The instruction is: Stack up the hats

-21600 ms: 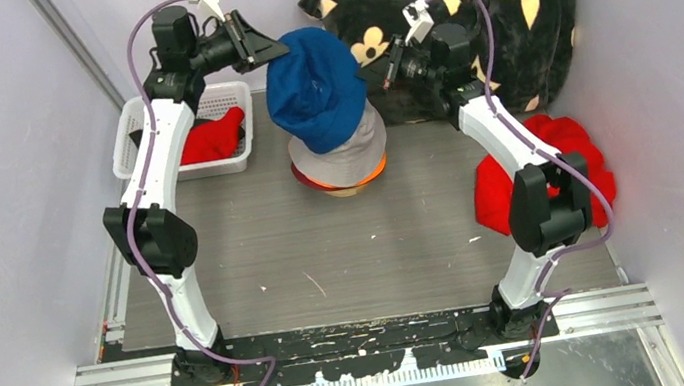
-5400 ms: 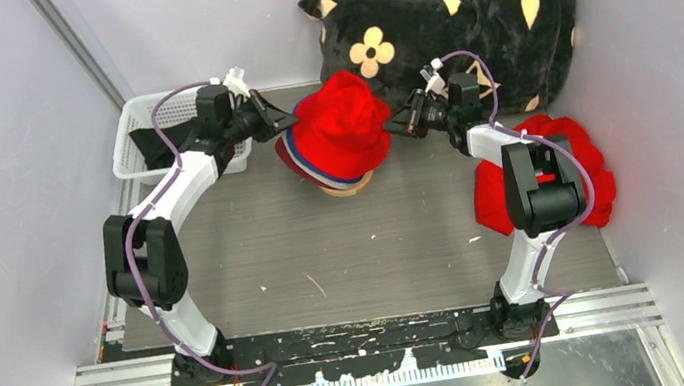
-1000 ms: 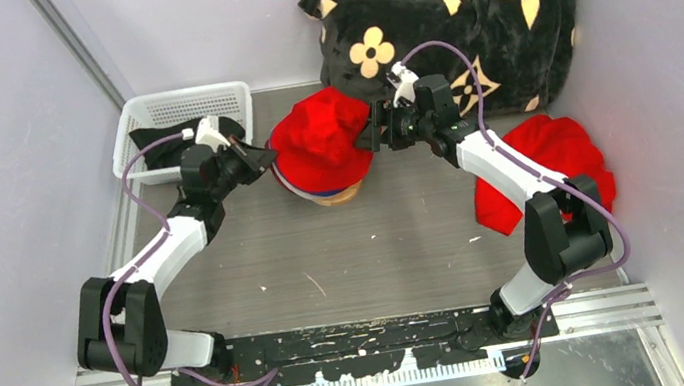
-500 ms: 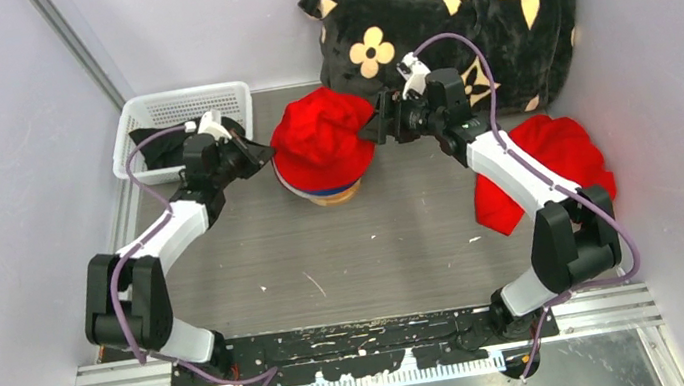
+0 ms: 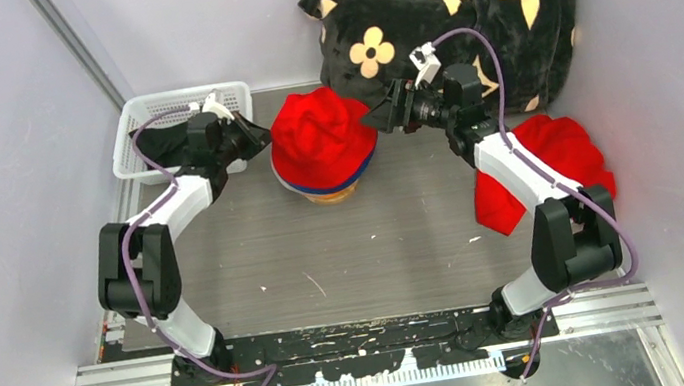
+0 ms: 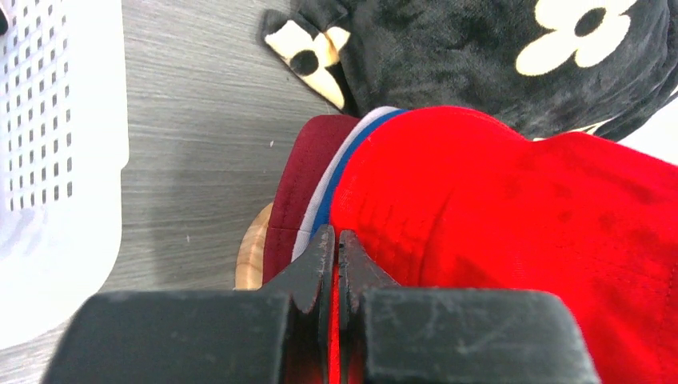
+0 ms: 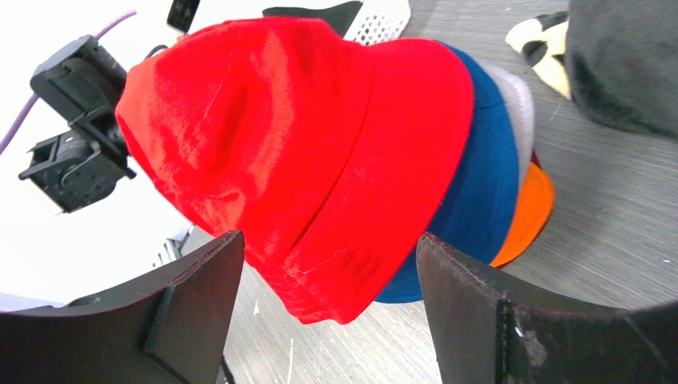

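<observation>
The hats stand stacked on a round wooden stand (image 6: 253, 250) mid-table. The red hat (image 5: 322, 135) is on top. Under it show the rims of the blue hat (image 7: 468, 200), the pale grey hat (image 7: 521, 100), the orange hat (image 7: 529, 214) and the maroon hat (image 6: 294, 186). My left gripper (image 5: 256, 136) is at the stack's left edge, shut on the red hat's brim (image 6: 376, 232); red cloth fills the slit between its fingers. My right gripper (image 7: 329, 238) hangs open just right of the stack, the red brim in front of its jaws and untouched. A black hat (image 5: 164, 143) lies in the basket.
The white basket (image 5: 133, 116) stands at the back left, just behind my left arm. A black pillow with cream flowers (image 5: 469, 9) leans on the back wall behind my right gripper. A bright red cloth bundle (image 5: 569, 146) lies at the right under my right arm.
My left gripper has slid toward the back along the stack's left edge. My right gripper has drawn back a little from the red hat's right side, and the crown sits rounder.
</observation>
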Controlling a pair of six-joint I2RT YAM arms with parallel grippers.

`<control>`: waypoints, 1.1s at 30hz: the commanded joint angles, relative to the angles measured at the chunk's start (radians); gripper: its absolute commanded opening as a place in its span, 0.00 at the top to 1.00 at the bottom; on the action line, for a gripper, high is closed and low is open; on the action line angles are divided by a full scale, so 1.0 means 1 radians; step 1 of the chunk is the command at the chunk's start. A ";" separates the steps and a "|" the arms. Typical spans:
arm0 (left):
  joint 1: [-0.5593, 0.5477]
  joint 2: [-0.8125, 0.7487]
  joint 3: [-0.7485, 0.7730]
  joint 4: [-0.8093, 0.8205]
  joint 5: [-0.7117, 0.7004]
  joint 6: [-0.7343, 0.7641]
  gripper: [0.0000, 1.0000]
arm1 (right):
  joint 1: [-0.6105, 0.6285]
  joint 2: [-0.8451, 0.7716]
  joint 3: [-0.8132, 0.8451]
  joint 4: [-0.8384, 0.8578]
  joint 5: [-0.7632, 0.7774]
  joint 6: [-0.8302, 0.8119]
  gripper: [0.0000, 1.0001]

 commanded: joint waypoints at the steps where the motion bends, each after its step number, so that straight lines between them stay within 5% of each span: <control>1: 0.005 0.035 0.087 0.009 0.017 0.027 1.00 | 0.002 0.012 -0.035 0.164 -0.094 0.075 0.18; 14: 0.005 0.088 0.144 0.010 0.032 0.022 1.00 | 0.001 0.003 -0.130 0.245 -0.145 0.130 0.22; 22: 0.005 0.085 0.151 0.008 0.033 0.023 1.00 | 0.001 0.032 -0.182 0.382 -0.186 0.212 0.51; 31: 0.005 0.089 0.156 0.004 0.030 0.027 1.00 | 0.002 0.118 -0.200 0.594 -0.251 0.340 0.61; 33: 0.005 0.092 0.160 0.002 0.030 0.027 1.00 | 0.002 0.138 -0.206 0.641 -0.258 0.370 0.72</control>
